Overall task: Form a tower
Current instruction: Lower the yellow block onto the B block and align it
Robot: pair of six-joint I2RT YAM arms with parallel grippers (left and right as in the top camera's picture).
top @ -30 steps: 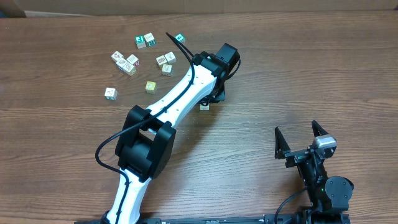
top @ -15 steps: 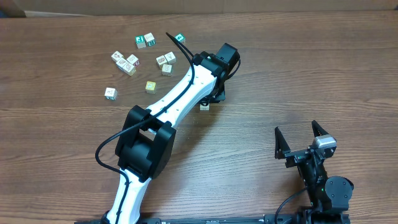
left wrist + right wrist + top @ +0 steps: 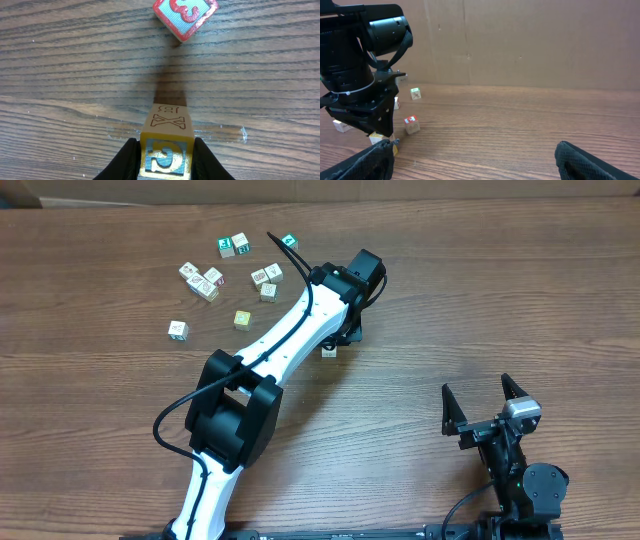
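Wood counter (image 3: 560, 280), left jaws (image 3: 165, 150) pinched narrow on the tower (image 3: 165, 125), only one yellow cube showing, right between them. Right jaws (image 3: 477, 387) spread wide, nothing inside. Red-marked cube (image 3: 185, 17) sits just past the left jaws, not touching.

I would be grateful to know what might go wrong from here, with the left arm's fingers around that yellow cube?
The left fingers seem to pinch only the near end of the yellow cube, so it might twist or slip when lifted. The red-marked cube lies askew just ahead; a forward move could knock it away. A stack of two shows, so each placement will need careful centring.
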